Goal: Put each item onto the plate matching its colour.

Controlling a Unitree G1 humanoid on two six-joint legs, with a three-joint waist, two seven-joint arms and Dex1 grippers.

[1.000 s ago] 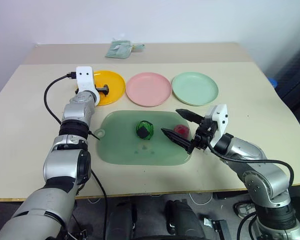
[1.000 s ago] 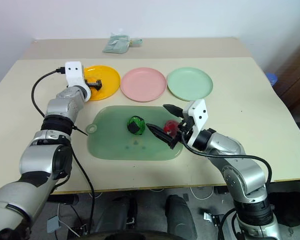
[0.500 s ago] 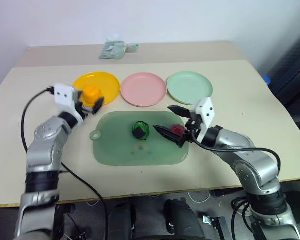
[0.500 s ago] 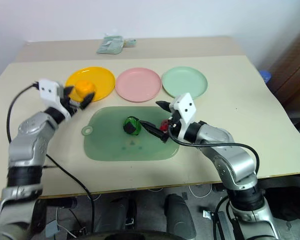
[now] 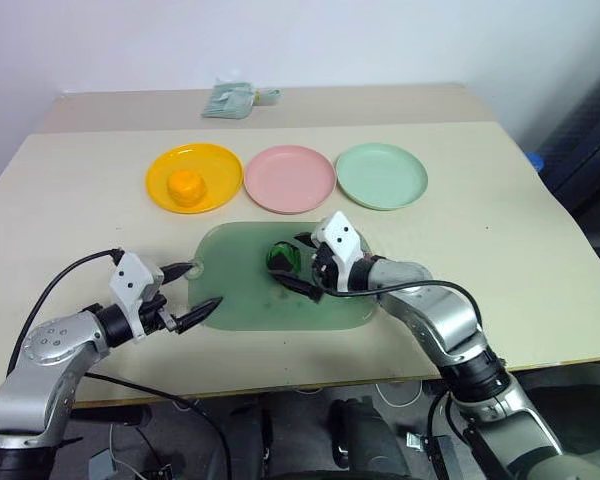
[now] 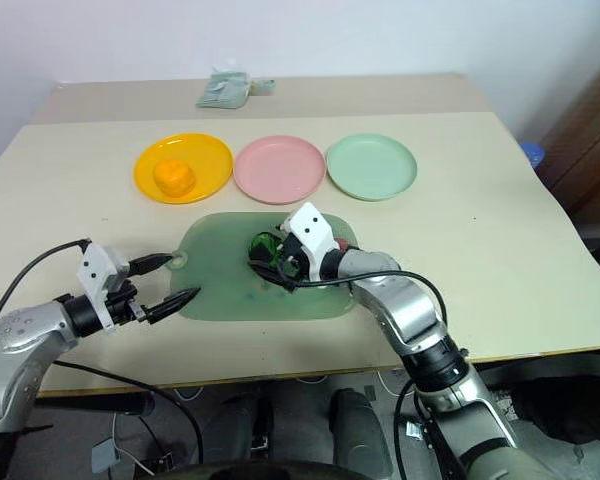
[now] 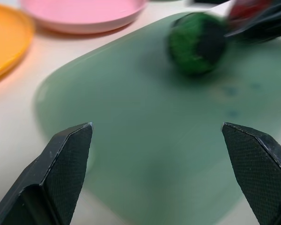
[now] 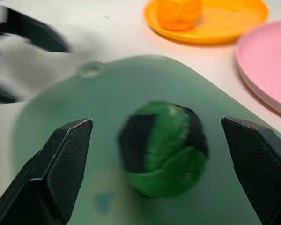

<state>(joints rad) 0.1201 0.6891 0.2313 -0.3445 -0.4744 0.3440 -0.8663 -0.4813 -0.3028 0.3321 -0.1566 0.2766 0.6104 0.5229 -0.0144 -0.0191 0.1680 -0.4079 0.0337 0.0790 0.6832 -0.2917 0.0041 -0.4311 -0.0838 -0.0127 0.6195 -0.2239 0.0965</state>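
I'm seeing my right gripper (image 6: pixel 277 264) standing spread wide on either side of the dark green lump (image 8: pixel 163 147), a roundish ball with a black patch, lying between its fingers on the green board (image 5: pixel 242 296). My left gripper (image 5: pixel 187 295) is hovering spread and empty at the board's left edge. Beyond the board, the orange lump (image 5: pixel 186 186) is sitting on the yellow-orange plate (image 5: pixel 220 170).

Green board (image 5: pixel 242 300) as landmark: its left half lay bare. The right gripper (image 5: pixel 296 264), jaws wide, flanked the green lump (image 5: pixel 283 258) at its centre, with the red lump (image 7: pixel 247 7) behind. The left gripper (image 5: pixel 193 293) stood open at its left edge.
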